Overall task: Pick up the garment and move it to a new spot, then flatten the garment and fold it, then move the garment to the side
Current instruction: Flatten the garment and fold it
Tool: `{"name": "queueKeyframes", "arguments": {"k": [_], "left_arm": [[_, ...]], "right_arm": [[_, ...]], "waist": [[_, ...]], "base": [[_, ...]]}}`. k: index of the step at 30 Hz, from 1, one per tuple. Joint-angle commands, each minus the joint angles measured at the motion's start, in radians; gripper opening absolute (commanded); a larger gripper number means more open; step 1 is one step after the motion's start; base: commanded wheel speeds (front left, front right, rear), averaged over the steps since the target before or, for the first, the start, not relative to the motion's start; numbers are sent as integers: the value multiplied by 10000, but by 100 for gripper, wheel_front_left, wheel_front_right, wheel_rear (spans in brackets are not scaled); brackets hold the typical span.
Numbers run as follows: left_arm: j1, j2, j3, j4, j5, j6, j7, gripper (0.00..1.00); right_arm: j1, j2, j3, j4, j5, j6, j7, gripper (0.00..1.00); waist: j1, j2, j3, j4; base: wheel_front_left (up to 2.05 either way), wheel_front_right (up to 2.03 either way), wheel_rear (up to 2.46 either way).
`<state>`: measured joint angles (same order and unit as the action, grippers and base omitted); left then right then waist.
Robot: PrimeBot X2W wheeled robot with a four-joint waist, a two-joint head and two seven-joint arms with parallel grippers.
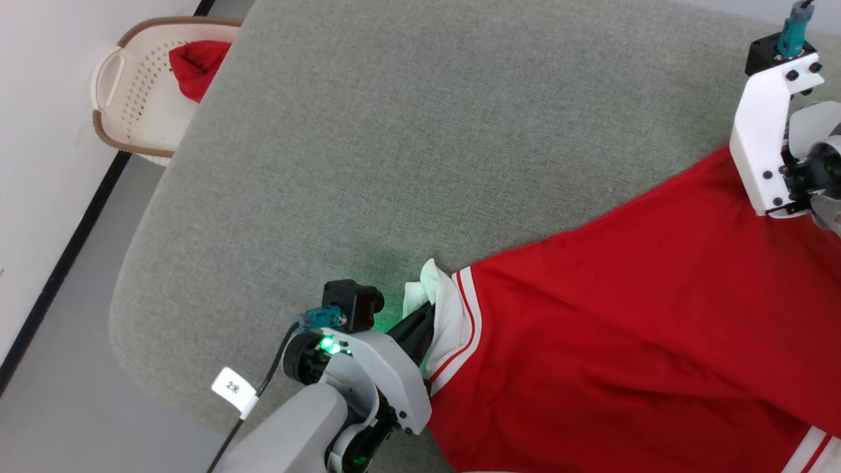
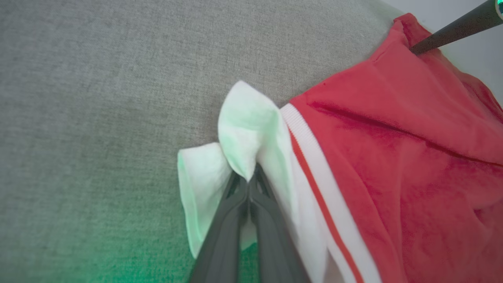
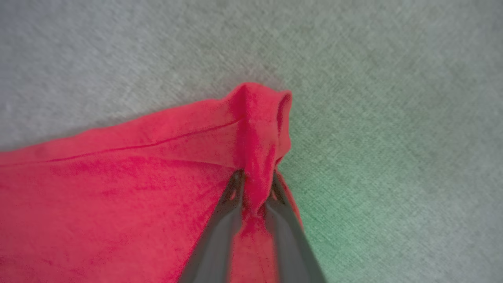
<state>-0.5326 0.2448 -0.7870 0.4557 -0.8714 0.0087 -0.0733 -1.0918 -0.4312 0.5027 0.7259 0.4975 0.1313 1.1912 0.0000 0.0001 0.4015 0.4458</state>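
Garment (image 1: 624,315) of red knit with a white, red-striped sleeve lies spread on the grey fabric table (image 1: 394,131), cut off at the head view's right edge. The left gripper (image 2: 248,184) jaws pinch the sleeve; the right gripper (image 3: 255,192) jaws clamp a red corner.

White plastic wrist shells (image 1: 762,144) with black screws (image 1: 793,75), teal cable plugs (image 1: 792,29), long dark grey fingers (image 2: 224,243) (green light (image 1: 326,343) glowing, left wrist).

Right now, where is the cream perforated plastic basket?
Head view, upper left: the basket sits beyond the grey fabric-covered table's far left corner, partly hidden by its edge, holding a red cloth.
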Motion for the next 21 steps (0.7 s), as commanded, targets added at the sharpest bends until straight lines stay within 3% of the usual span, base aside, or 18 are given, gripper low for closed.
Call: {"name": "queueKeyframes", "arguments": {"k": [1, 11, 17, 21], "left_arm": [[65, 84, 2, 227, -64, 28, 27, 0], [-172, 485, 115, 237, -189, -22, 333, 0], [-957, 1465, 255, -454, -352, -7, 1751, 0], [-1732, 2414, 324, -1067, -205, 168, 2978, 0]], "right_arm": [[678, -176, 180, 456, -105, -12, 58, 0], [301, -11, -157, 458, 33, -12, -1079, 0], [-233, 327, -350, 217, 495, -10, -1823, 0], [-462, 503, -404, 47, 816, -10, -2345, 0]], "waist": [[0, -1, -12, -3], [0, -1, -293, -325], [0, -1, -843, -835], [0, -1, -1285, -1293]], "base": [[0, 0, 0], [0, 0, 0], [0, 0, 0], [0, 0, 0]]}}
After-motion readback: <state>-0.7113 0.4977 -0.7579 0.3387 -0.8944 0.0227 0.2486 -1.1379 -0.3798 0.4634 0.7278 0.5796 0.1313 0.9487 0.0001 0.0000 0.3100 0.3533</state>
